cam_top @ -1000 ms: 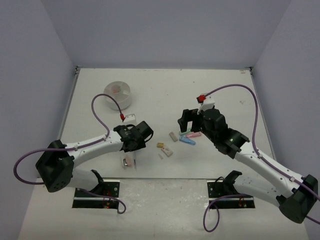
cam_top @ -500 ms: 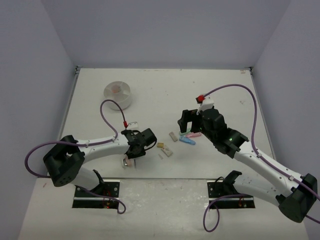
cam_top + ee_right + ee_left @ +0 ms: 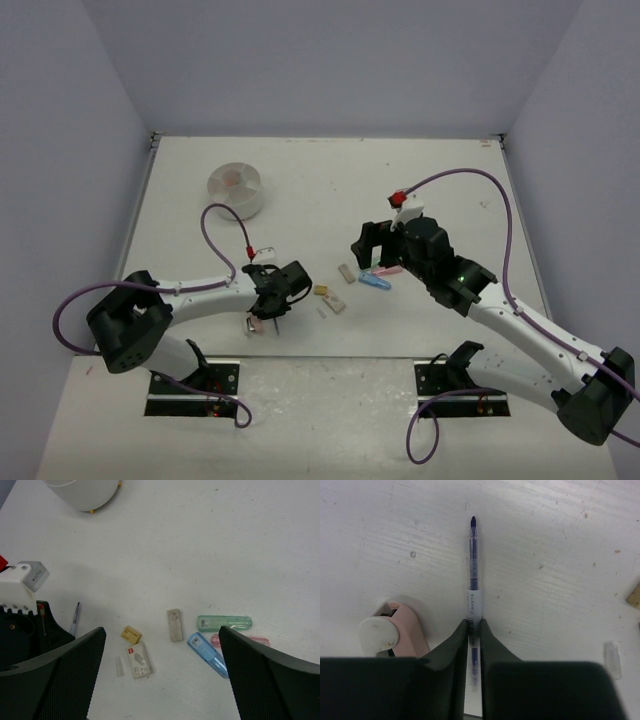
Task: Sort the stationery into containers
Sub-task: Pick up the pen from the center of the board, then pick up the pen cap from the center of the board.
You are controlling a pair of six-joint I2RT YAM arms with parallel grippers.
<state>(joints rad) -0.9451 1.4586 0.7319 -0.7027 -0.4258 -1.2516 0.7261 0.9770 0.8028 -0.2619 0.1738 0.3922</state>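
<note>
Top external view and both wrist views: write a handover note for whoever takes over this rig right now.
Left gripper: shut on blue pen lying on the table, pink case beside it.
Right gripper: open, hovering by green capsule and blue capsule.
Grey eraser and tan eraser lie loose.
White dish far left, something pink inside.
To do: sort nearly everything.

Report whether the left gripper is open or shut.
Shut on the blue pen: in the left wrist view both fingers of the left gripper press against its barrel, with no gap showing either side.
</note>
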